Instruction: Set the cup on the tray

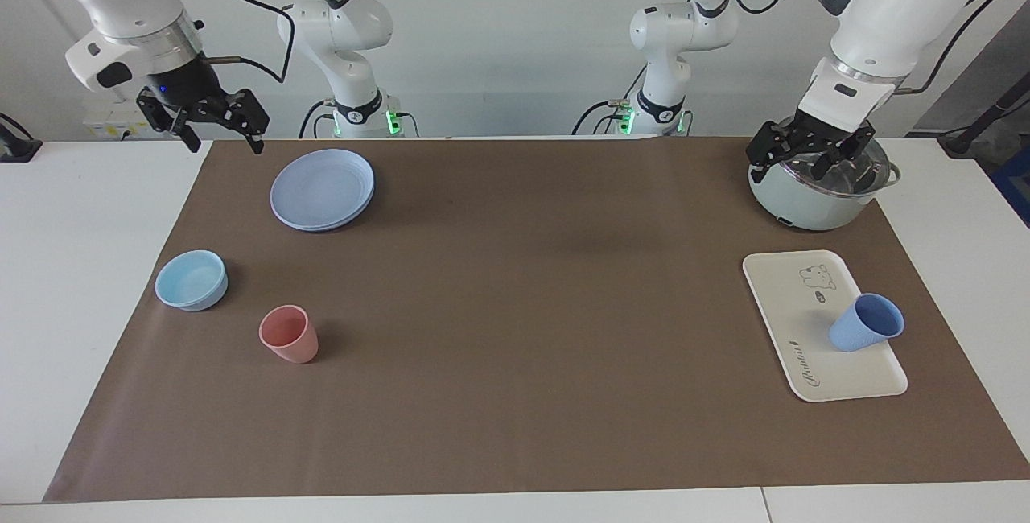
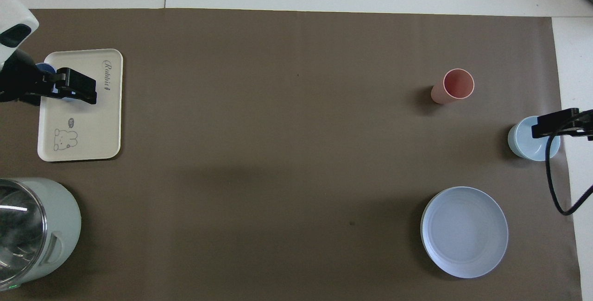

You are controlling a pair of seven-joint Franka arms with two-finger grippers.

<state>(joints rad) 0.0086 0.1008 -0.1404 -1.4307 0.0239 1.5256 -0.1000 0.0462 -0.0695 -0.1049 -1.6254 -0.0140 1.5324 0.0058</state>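
My left gripper (image 1: 809,154) hung over the tray, jaws apart and empty, since the cup (image 1: 866,323) already stood on the tray (image 1: 784,298). My right gripper (image 1: 216,122) waited, jaws apart, over the bowl.

In your overhead view the left gripper (image 2: 69,89) hides nearly all of the cup (image 2: 43,66), and the right gripper (image 2: 553,124) covers part of the bowl (image 2: 526,146). The pot (image 2: 41,227) is cut off by that view's edge.
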